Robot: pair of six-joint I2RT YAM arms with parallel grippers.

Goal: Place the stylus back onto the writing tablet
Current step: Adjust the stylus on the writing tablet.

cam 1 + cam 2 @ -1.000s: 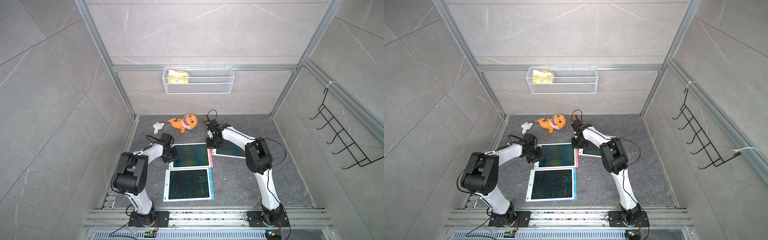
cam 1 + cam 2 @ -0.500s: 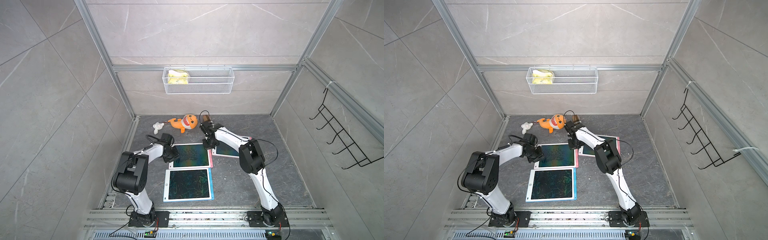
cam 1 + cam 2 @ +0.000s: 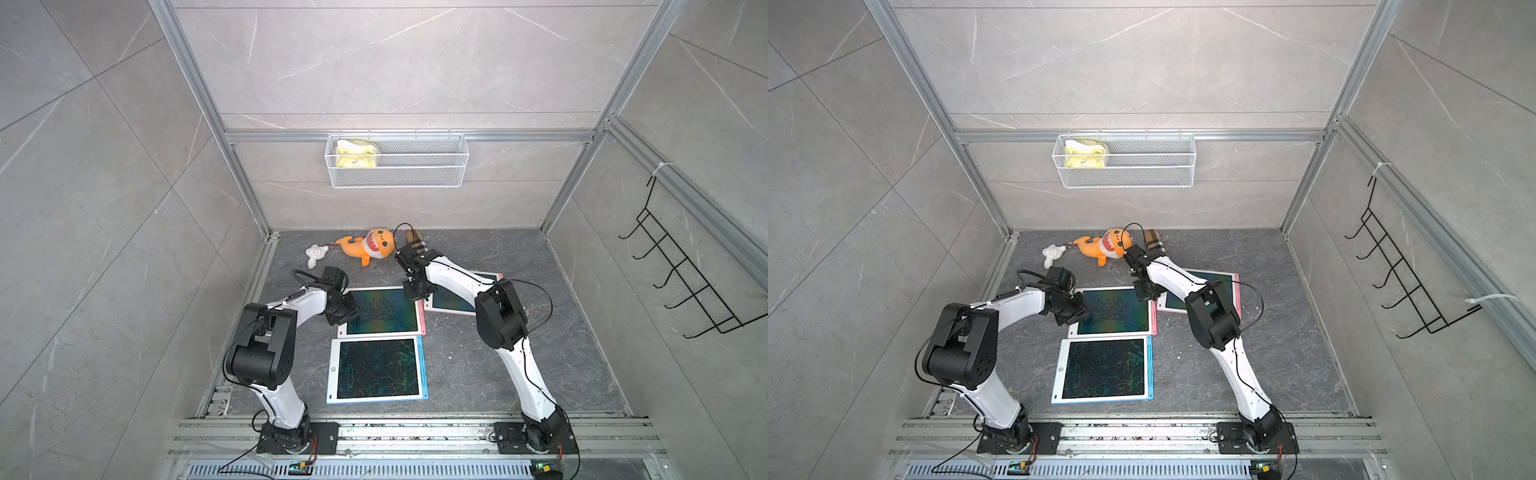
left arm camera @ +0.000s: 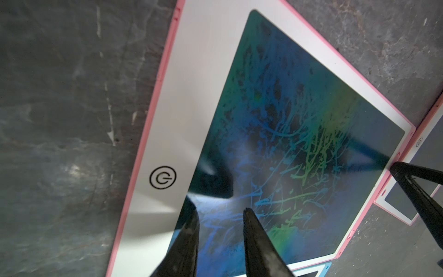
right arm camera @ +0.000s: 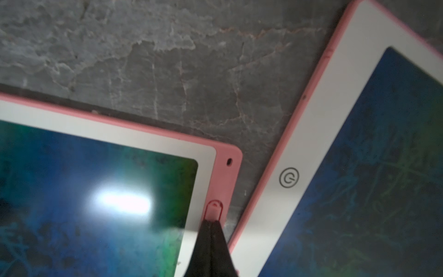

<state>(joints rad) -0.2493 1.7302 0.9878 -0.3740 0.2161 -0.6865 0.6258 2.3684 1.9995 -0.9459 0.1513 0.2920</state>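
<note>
In a top view, left gripper point(image 3: 349, 312) and right gripper point(image 3: 419, 296) flank the pink tablet point(image 3: 386, 316). Left wrist view: jaws narrowly parted, empty, screen beneath. Right wrist view: jaws closed together, stylus point(image 5: 214, 211) in the tablet's edge slot, at their tips.

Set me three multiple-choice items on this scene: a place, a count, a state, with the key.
1. The orange shark toy lies: A) on a chair B) inside a box C) on the floor by the back wall.
2. The writing tablets number: A) two B) three C) five.
3. The right gripper is: A) shut B) wide open C) clamped on the toy.
1 C, it lies on bare floor under the wall.
2 B, two pink-edged, one blue-edged.
3 A, its tips meet in the right wrist view.
</note>
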